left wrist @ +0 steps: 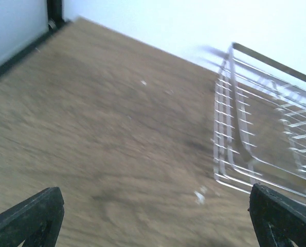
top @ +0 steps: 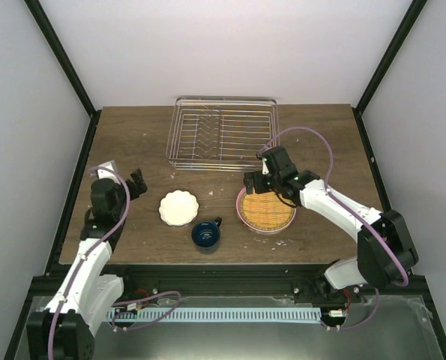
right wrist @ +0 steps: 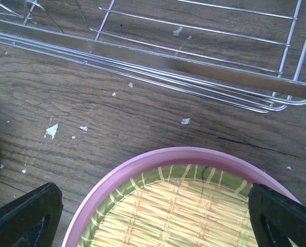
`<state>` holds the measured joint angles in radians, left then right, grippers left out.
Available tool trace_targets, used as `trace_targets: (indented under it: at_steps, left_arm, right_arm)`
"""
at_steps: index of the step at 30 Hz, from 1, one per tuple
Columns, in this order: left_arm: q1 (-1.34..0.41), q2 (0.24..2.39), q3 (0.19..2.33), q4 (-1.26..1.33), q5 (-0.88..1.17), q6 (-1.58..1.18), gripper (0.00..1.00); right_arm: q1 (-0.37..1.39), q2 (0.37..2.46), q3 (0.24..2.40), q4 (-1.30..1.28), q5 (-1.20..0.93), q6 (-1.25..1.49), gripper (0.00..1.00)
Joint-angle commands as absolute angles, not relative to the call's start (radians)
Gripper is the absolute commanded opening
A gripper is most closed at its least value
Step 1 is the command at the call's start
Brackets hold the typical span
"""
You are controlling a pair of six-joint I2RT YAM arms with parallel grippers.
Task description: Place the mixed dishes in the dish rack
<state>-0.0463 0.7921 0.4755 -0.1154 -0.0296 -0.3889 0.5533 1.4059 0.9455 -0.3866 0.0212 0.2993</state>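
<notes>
The silver wire dish rack (top: 223, 135) stands empty at the back middle; it also shows in the left wrist view (left wrist: 266, 139) and the right wrist view (right wrist: 194, 56). A yellow-lime ribbed plate (top: 267, 212) (right wrist: 194, 216) lies stacked on the pink plate (top: 241, 214) (right wrist: 142, 167). The white scalloped bowl (top: 179, 208) and the dark blue mug (top: 206, 235) stand left of them. No mint-green plate shows on its own. My right gripper (top: 266, 187) (right wrist: 154, 211) is open just above the stack's far rim. My left gripper (top: 138, 182) (left wrist: 155, 218) is open and empty over bare table, left of the bowl.
The wooden table (top: 133, 142) has black frame rails at its left and right edges and white walls behind. Small white flecks (right wrist: 51, 131) lie on the wood between the rack and the plates.
</notes>
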Motion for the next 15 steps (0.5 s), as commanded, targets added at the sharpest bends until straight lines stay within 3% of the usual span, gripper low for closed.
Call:
trace_targets:
  at_steps: [1, 7, 15]
  left_arm:
    - [-0.044, 0.817, 0.314, 0.284, -0.216, -0.215, 1.00]
    - [-0.044, 0.935, 0.125, 0.778, -0.208, -0.099, 1.00]
    - [-0.046, 1.238, 0.150, 1.062, -0.179, 0.019, 1.00]
  right_arm:
    - [0.563, 1.399, 0.960, -0.349, 0.044, 0.267, 1.00]
    - [0.563, 1.425, 0.952, -0.298, 0.059, 0.225, 1.00]
    - [0.563, 1.472, 0.958, -0.256, 0.066, 0.188, 1.00]
